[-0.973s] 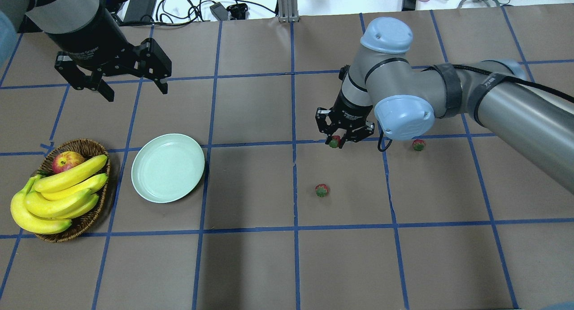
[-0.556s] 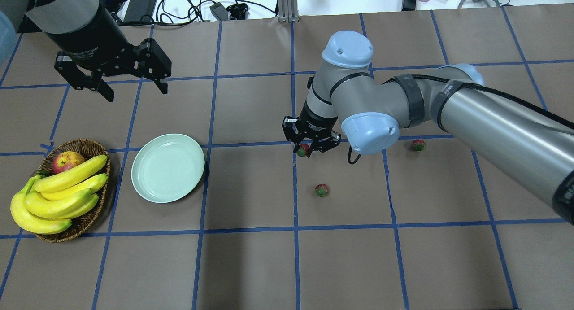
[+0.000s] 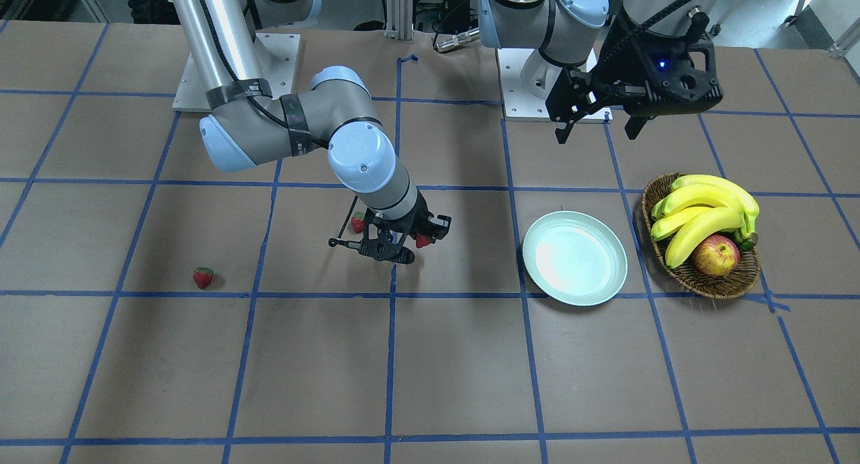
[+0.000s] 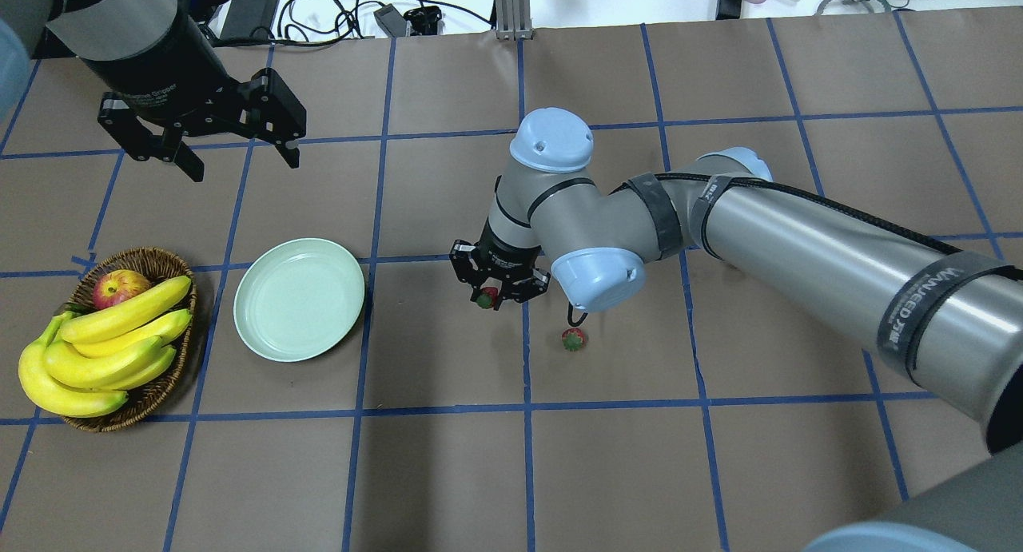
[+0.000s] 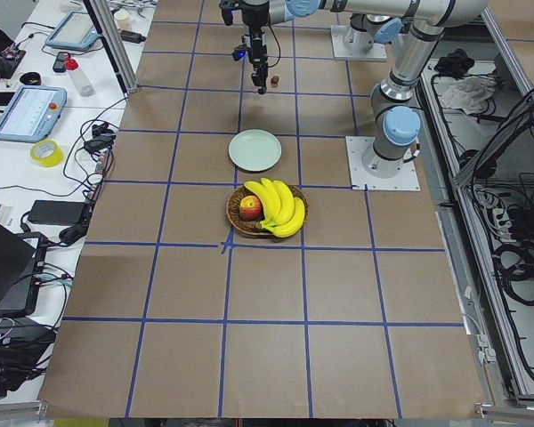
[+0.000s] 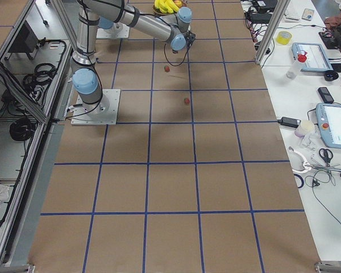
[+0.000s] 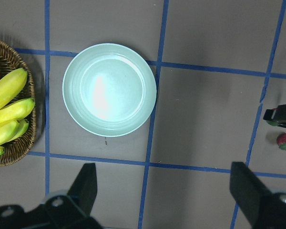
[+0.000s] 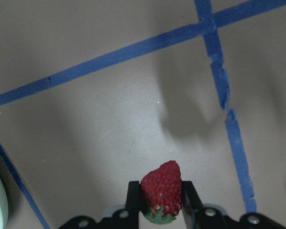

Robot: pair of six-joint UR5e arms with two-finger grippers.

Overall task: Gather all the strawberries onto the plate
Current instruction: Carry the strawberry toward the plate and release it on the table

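Strawberry (image 8: 162, 188) pinched in our right hand (image 4: 497, 295), held off the counter (image 4: 439, 472) so, we judge, it clears the rim of the empty plate (image 4: 300, 299) at left; our left hand (image 4: 242, 162) hangs wide.

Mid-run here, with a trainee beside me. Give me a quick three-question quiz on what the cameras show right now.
1. True or false: the plate is empty.
2. The right gripper is: A open; B shut on a strawberry; C shut on nothing.
3. How many strawberries lie loose on the table?

Key: 1 true. 2 B. 3 two, one far from the plate and one beside the right gripper.
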